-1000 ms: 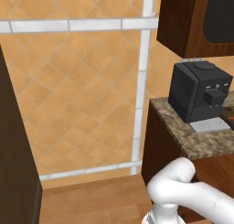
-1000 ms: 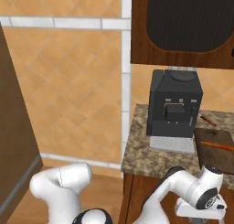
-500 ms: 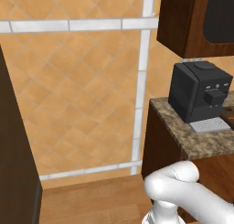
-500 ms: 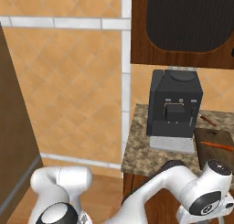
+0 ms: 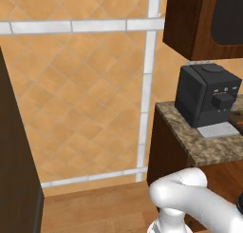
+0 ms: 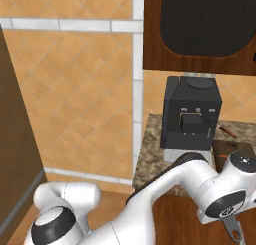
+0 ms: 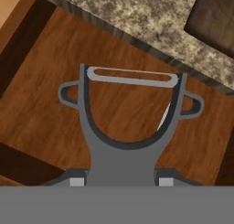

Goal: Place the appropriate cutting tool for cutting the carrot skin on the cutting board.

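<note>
The peeler (image 7: 130, 127) is grey and shaped like a Y, with a thin flat blade across its top and a small loop on each side. The gripper (image 7: 121, 182) is closed on its handle, one finger (image 7: 77, 181) on each side. The blade end sticks out past the fingers, in front of the wooden cabinet (image 7: 55, 99) and below the speckled counter (image 7: 137, 22).

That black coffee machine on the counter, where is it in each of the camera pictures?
Left base view: the coffee machine stands at the right, on the speckled stone counter.
Right base view: it sits centre-right, directly under the dark wood cabinet.
Hand view: not in it; the peeler is between the gripper's fingers.
Shared landmark: the speckled counter.
</note>
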Controlling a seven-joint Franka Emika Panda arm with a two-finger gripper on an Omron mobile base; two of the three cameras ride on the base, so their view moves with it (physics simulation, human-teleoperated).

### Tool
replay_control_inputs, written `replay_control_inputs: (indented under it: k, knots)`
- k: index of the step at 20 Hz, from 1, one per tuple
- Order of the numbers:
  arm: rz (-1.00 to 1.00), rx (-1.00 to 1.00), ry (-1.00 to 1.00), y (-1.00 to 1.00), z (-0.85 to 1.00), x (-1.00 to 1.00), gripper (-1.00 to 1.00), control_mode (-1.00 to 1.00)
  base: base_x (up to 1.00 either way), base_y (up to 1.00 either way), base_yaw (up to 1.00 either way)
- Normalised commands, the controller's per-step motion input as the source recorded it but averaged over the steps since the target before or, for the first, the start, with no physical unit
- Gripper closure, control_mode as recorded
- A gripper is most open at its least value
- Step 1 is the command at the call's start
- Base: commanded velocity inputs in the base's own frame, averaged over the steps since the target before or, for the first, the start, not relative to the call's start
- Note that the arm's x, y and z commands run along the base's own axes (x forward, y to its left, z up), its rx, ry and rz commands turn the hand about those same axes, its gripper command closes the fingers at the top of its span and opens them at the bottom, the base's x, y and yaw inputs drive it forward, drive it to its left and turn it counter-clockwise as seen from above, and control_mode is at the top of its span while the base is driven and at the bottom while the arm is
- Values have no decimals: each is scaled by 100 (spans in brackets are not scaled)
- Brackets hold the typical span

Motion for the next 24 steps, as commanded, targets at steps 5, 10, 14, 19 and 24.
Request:
replay_control_inputs:
  k: [5, 10, 14, 19, 24]
  knots:
    - [0, 0, -2, -33, 31, 76, 100, -100, 0, 0, 0]
    - [2, 1, 0, -24, 0, 71, 100, -100, 0, 0, 0]
    - [3, 1, -3, -16, 0, 69, 100, -100, 0, 0, 0]
    - [3, 0, -2, -20, -10, 63, 100, -100, 0, 0, 0]
    - [3, 0, -2, -17, -34, 55, 100, -100, 0, 0, 0]
